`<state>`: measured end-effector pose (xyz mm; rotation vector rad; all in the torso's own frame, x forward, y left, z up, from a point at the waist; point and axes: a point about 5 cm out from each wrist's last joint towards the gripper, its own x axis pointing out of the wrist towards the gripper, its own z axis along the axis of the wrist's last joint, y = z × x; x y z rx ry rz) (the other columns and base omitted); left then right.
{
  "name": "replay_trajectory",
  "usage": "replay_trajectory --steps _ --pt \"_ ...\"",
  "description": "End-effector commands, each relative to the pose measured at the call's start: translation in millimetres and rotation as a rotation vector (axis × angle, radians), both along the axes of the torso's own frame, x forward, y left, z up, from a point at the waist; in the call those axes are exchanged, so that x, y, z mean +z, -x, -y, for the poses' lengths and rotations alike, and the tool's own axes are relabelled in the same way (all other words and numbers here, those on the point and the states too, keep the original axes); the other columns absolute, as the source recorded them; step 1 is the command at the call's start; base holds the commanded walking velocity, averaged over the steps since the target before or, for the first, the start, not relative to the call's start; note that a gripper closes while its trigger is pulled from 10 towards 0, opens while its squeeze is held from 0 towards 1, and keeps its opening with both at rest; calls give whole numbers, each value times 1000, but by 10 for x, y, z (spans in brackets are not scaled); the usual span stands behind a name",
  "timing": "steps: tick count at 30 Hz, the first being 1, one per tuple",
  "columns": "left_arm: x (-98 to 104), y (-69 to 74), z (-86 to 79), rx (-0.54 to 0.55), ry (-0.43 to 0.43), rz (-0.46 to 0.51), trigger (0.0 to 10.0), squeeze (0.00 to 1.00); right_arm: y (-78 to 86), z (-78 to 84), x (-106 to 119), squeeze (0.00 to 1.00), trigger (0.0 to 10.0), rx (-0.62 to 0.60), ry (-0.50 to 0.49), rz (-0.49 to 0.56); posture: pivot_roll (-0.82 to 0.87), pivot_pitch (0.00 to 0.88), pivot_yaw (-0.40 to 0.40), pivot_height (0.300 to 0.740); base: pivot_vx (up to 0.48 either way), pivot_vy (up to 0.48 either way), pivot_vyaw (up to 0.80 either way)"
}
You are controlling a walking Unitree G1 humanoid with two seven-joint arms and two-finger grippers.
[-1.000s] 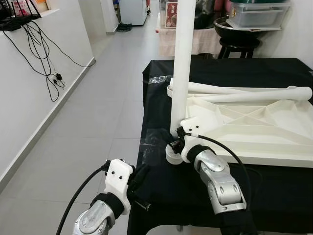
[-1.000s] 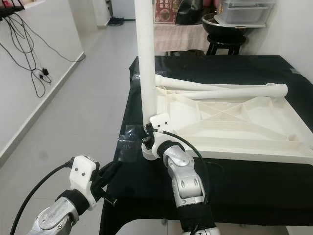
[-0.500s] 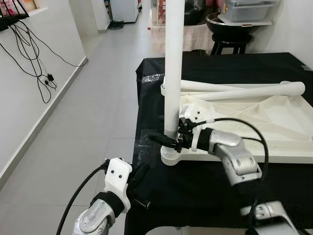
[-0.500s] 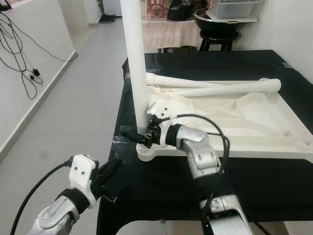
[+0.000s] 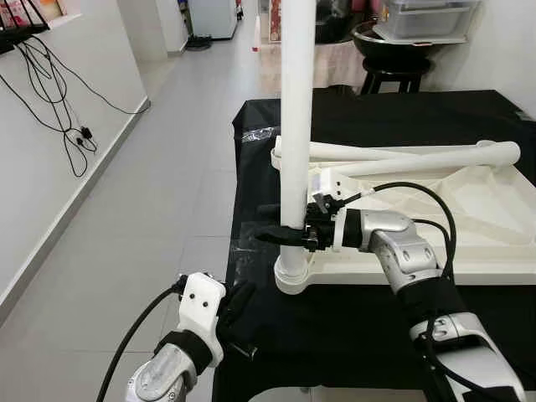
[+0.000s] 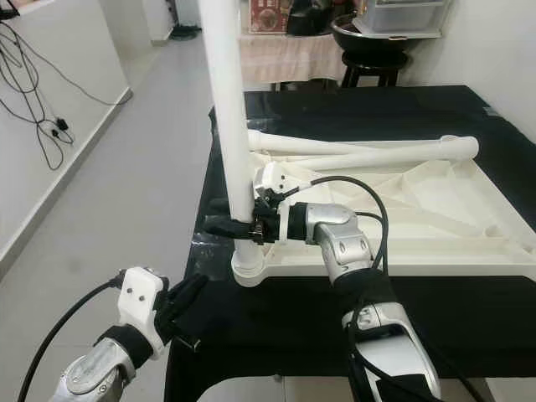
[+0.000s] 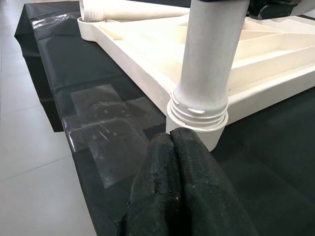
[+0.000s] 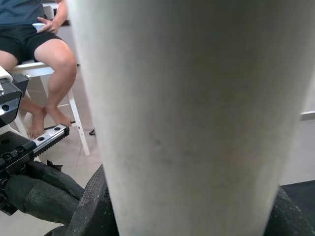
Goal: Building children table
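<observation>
1. Tabletop point(image 5: 435, 226): white, upside down on the black-covered table point(image 5: 377, 318), ribbed underside up.
2. Upright leg point(image 5: 296, 126): standing in the near-left corner socket point(image 5: 291, 275); thread rings visible above the collar (probably not fully screwed home).
3. Right claw point(image 5: 280, 224): fingers closed around the upright leg just above the socket.
4. Left claw point(image 7: 172, 142): fingers pressed together, empty, low near the table's edge.
5. Loose legs point(image 5: 419, 157): two lying across the far side, not yet fitted.
</observation>
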<state>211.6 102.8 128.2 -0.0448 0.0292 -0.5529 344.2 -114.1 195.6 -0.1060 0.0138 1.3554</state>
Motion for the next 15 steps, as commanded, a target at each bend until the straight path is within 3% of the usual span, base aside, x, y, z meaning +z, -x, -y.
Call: replay_trajectory --steps 1,3,6,7,9,10,11,12,13,15 --pt "4 25 0 -2 0 -6 10000 0 52 -34 -74 0 0 43 -4 -25 14 77 14 740 0 0 0" --pt "5 25 1 -3 0 -6 10000 0 68 -14 -89 0 0 32 2 -18 14 77 14 740 0 0 0" --pt "9 25 4 -3 3 -5 10000 0 76 76 -160 0 0 -115 33 29 4 81 10 740 0 0 0" --pt "9 25 4 -3 3 -5 10000 0 76 76 -160 0 0 -115 33 29 4 81 10 740 0 0 0" --pt "13 27 -4 -2 4 -3 10000 0 83 122 -236 0 0 -271 49 -3 -4 89 3 740 0 0 0" --pt "15 28 -10 -1 4 -2 10000 0 83 117 -290 0 0 -416 35 -28 -6 90 2 740 0 0 0" --pt "15 28 -10 -1 4 -2 10000 0 83 117 -290 0 0 -416 35 -28 -6 90 2 740 0 0 0" --pt "20 28 -22 0 4 -1 10000 0 101 96 -373 0 0 -683 0 -58 -18 98 3 740 0 0 0" --pt "27 27 -30 1 4 0 10000 0 222 77 -501 0 0 -864 -7 -120 -18 102 5 740 0 0 0" --pt "32 20 -41 0 3 1 10000 0 435 -14 -656 0 0 -974 5 -159 -15 107 8 740 0 0 0"
